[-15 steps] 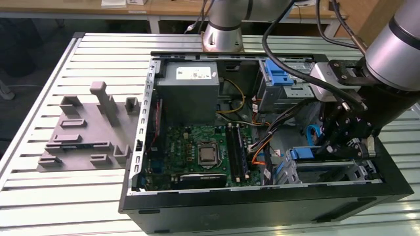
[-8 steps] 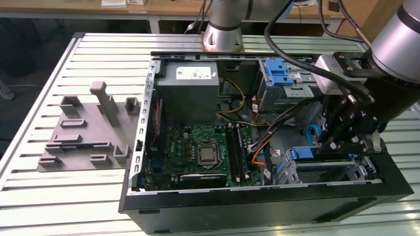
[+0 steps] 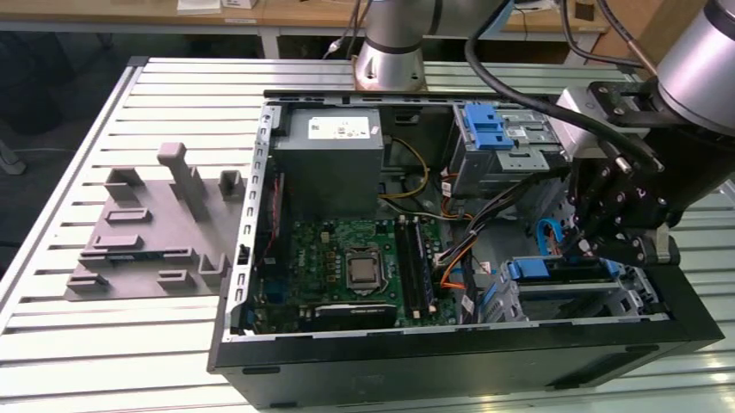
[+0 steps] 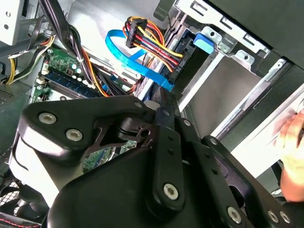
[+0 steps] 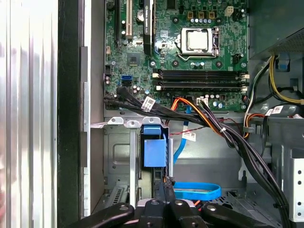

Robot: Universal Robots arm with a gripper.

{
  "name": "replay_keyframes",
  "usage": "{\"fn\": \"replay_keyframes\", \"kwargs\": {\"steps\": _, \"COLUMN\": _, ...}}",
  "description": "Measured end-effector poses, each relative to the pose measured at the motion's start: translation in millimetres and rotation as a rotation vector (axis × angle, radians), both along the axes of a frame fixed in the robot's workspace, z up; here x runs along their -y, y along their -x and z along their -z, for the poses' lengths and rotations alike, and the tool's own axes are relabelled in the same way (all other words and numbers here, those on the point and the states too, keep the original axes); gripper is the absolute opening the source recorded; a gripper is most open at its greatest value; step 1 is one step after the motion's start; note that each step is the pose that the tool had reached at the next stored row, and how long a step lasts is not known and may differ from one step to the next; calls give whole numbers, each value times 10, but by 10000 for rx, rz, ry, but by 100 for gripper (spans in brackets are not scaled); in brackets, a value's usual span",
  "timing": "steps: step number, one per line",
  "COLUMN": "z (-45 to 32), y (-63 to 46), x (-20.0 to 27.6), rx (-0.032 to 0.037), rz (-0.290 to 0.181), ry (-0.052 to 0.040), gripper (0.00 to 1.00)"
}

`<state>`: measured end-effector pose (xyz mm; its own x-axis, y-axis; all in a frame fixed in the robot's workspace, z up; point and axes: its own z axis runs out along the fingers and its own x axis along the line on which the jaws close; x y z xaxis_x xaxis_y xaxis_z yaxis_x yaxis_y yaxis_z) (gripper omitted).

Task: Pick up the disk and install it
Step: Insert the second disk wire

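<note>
On the exterior view's left, one grey moulded fixture (image 3: 147, 228) lies on the slatted table (image 3: 69, 155). Well apart from it, the open computer case (image 3: 460, 353) holds one green motherboard (image 3: 344, 267) with one processor socket (image 3: 361, 268) and, above them in the picture, one grey metal box (image 3: 333, 163). Further right there are two blue plastic pieces: a ribbed latch (image 3: 494, 127) on the upper drive cage, and below it what seems to be the bracket of the disk (image 3: 559, 269), seated in the lower drive cage.

The gripper (image 3: 580, 249) reaches down into the case at the far right, its tips just beside the disk's end. In both wrist views its jaws are drawn together with no gap between the fingertips (image 5: 166, 187), next to one flat blue cable (image 5: 197, 192) and a bundle of coloured wires (image 4: 152, 45).

The disk (image 5: 154, 149) sits between the cage's metal rails, so its label and most of its body are hidden. Whether the fingertips pinch anything is hard to make out behind the gripper's black linkage.
</note>
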<state>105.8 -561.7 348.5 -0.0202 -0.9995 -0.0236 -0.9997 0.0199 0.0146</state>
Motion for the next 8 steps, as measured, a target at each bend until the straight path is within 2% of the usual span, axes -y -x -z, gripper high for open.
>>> {"fn": "replay_keyframes", "kwargs": {"steps": 8, "z": -2, "y": 0, "x": 0, "rx": 0, "rz": 0, "ry": 0, "gripper": 11}}
